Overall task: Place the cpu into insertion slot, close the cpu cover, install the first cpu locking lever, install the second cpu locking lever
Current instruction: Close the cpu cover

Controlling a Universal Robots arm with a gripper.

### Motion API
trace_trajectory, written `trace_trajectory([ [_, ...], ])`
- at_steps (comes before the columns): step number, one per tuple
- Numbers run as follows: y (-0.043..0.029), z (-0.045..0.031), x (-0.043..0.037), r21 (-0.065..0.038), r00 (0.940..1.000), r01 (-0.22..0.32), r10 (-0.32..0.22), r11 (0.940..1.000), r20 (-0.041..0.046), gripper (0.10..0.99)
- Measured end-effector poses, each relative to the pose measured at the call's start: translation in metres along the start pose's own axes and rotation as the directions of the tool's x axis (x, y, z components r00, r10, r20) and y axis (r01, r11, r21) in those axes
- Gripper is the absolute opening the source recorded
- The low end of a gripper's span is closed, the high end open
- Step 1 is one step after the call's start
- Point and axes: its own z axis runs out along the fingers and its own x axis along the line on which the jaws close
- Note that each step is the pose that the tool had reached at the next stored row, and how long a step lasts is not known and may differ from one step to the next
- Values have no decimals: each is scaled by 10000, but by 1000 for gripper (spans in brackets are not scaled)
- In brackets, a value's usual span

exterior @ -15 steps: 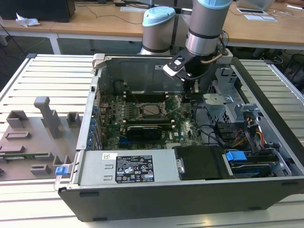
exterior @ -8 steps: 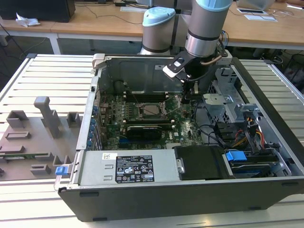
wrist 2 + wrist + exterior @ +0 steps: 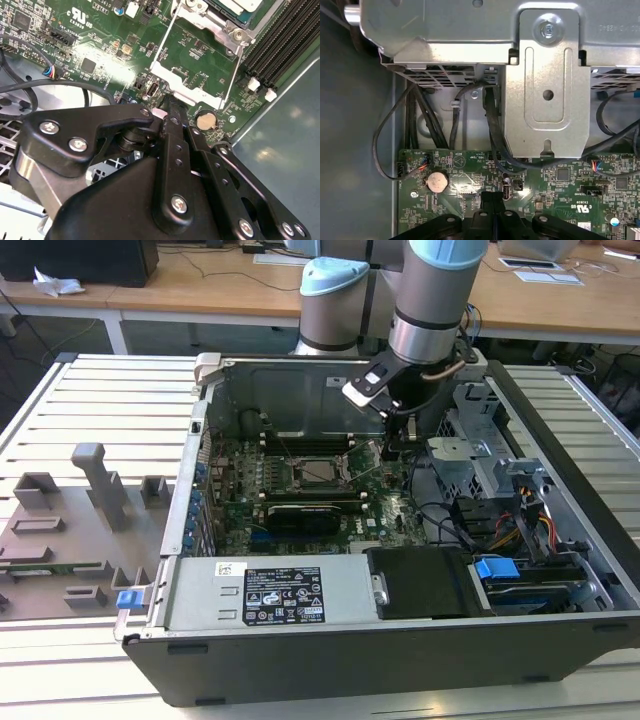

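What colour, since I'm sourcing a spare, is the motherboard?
The motherboard is green; second wrist view.

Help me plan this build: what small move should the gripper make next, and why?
Probably nudge the cpu cover over toward the insertion slot. The cover looks swung open, board showing through its window, and the gripper, jaws shut, sits at its free edge.
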Motion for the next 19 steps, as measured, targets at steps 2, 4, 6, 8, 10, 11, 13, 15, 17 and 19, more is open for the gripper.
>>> trace_trajectory([
  [2,0,15,0,0,10000,0,0,10000,0,106],
  [4,0,22,0,0,10000,0,0,10000,0,106],
  [6,-1,40,-1,0,10000,-1,1,10000,2,106],
  [8,-14,43,0,-1,10000,-1,1,10000,5,106],
  [10,-60,43,0,-1,10000,-1,1,10000,8,106],
  [11,-81,43,1,-1,10000,0,0,10000,7,106],
  [13,-114,43,1,-6,10000,0,0,10000,7,106],
  [15,-142,42,0,-11,10000,-1,1,10000,8,106],
  [17,-146,15,1,-17,10000,2,-2,10000,8,106],
  [19,-151,-22,1,-21,10000,-2,2,10000,8,106],
])
